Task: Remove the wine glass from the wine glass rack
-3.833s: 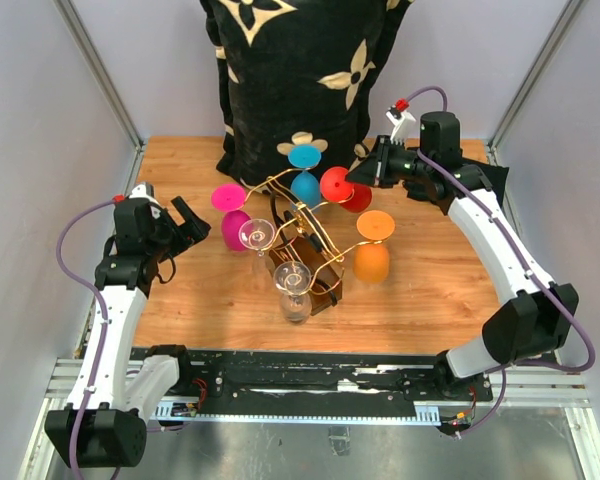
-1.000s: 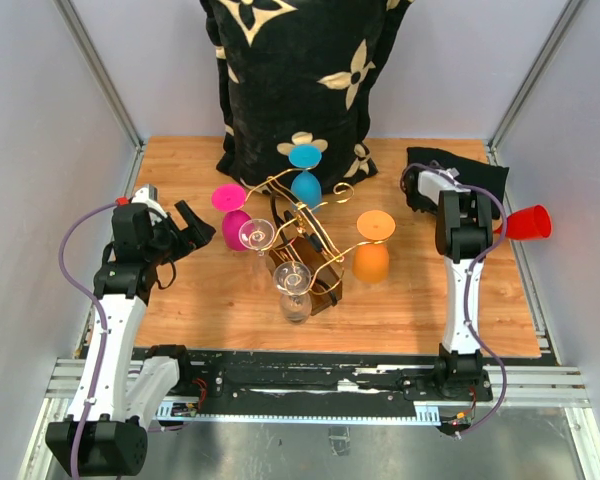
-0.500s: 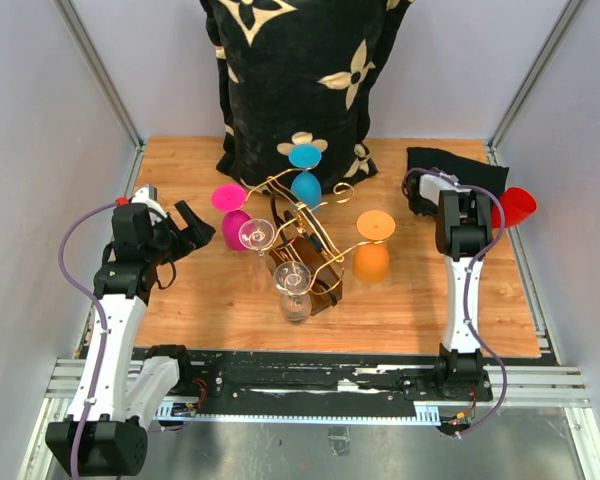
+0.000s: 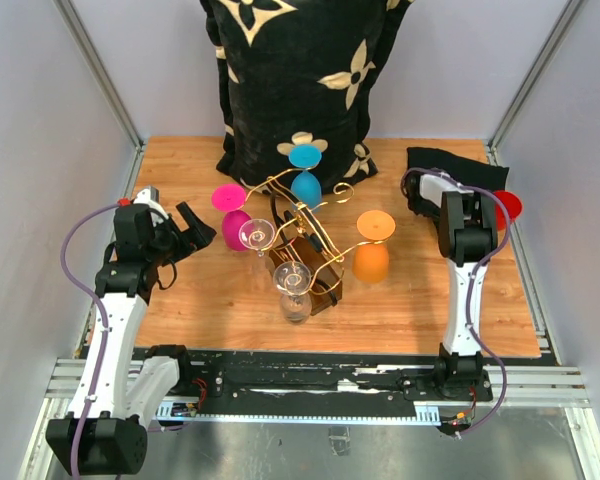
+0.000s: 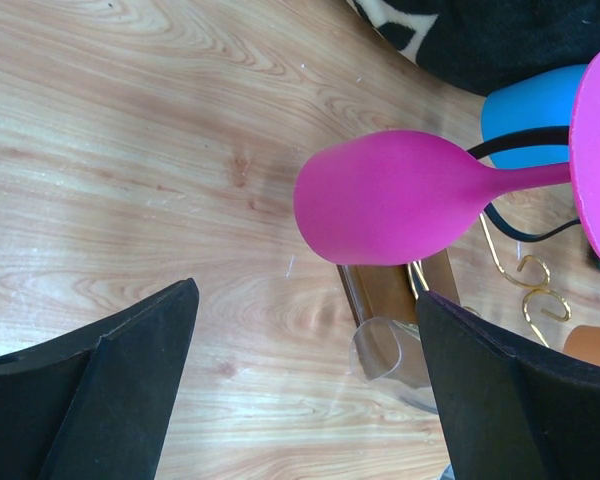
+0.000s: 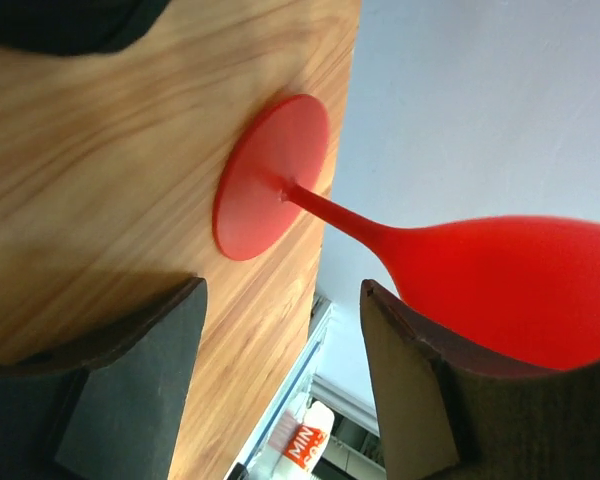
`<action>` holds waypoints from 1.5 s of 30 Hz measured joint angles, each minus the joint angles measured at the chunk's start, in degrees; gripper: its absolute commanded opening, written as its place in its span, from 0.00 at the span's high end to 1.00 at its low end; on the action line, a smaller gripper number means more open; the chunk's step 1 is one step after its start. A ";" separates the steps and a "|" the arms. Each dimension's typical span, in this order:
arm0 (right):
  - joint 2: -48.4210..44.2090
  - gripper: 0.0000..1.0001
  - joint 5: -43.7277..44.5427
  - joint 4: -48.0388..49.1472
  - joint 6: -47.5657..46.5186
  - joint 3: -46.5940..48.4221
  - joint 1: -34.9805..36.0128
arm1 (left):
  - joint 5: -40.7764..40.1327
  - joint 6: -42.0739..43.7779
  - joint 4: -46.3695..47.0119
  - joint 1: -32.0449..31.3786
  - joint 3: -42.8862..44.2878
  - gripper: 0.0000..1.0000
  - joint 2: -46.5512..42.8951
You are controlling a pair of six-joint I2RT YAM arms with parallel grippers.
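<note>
Wood, pale-grained: the table (image 4: 210,300), on which everything is carried.

Black fabric with cream flowers: a cushion (image 4: 300,70), propped at 12 o'clock.

Gold wire on a dark base: the wine glass rack (image 4: 320,240), set at the centre. A pink glass (image 4: 236,228), a blue glass (image 4: 305,187), an orange glass (image 4: 371,262) and two clear glasses (image 4: 257,236) are hung on it, bowls down.

Left hand (image 5: 308,300), at 9 o'clock: fingers spread wide, nothing held, the pink glass untouched ahead of them.

Right hand (image 6: 280,290), at 3 o'clock: fingers parted, grip released.

Red wine glass (image 6: 500,280): stood on its foot at the table's 3 o'clock edge, well apart from the rack, its stem untouched. It is judged light, smooth, top-heavy and easily tipped. It is best taken by the stem just under the bowl.
</note>
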 measured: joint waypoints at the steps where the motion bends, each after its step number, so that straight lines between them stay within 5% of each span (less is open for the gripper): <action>1: -0.15 0.34 -0.17 -0.02 -0.02 -0.13 0.28 | 0.00 0.02 0.00 0.00 0.00 0.04 0.07; 8: -4.68 0.31 -8.04 0.92 -0.31 -2.75 1.99 | -0.11 0.44 -0.07 0.00 0.00 0.04 0.20; 13: -13.44 0.22 -23.50 4.07 -0.83 -5.25 3.10 | -0.15 0.46 -0.24 0.00 0.02 0.04 0.57; 23: -42.71 0.21 -60.76 8.79 4.00 -4.48 3.26 | -1.09 0.92 -1.36 0.00 0.98 0.04 0.63; 30: -64.04 0.26 -80.26 15.74 12.66 -16.15 2.93 | -1.53 1.33 -2.36 0.00 1.46 0.04 0.09; 34: -66.73 0.46 -87.03 17.57 15.91 -20.46 2.84 | -1.90 1.46 -2.86 0.00 2.19 0.04 -0.04; 41: -68.61 0.65 -95.12 18.43 19.23 -25.97 2.84 | -1.90 1.42 -2.95 0.00 2.21 0.04 -0.26; 45: -70.29 0.91 -98.01 18.88 19.96 -26.10 2.84 | -1.88 1.38 -2.99 0.00 2.21 0.04 -0.26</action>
